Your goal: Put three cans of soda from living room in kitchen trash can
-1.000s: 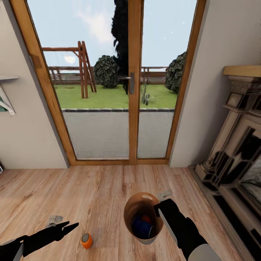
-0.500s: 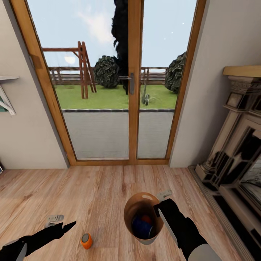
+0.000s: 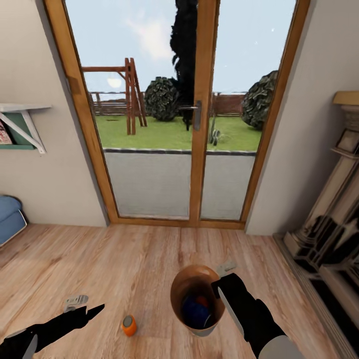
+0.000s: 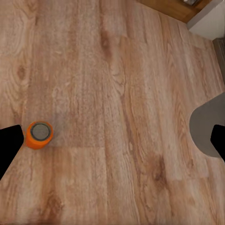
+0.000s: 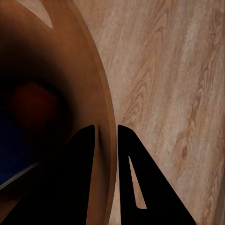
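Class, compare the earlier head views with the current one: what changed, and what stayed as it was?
The camera turned left, so the doors sit further right and a blue sofa corner appeared. The right gripper stays clamped on the bin; the orange can remains standing on the floor.

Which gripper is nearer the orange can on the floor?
Left. The left gripper hangs open beside the orange can, apart from it. The right gripper is farther off, clamped on the bin rim.
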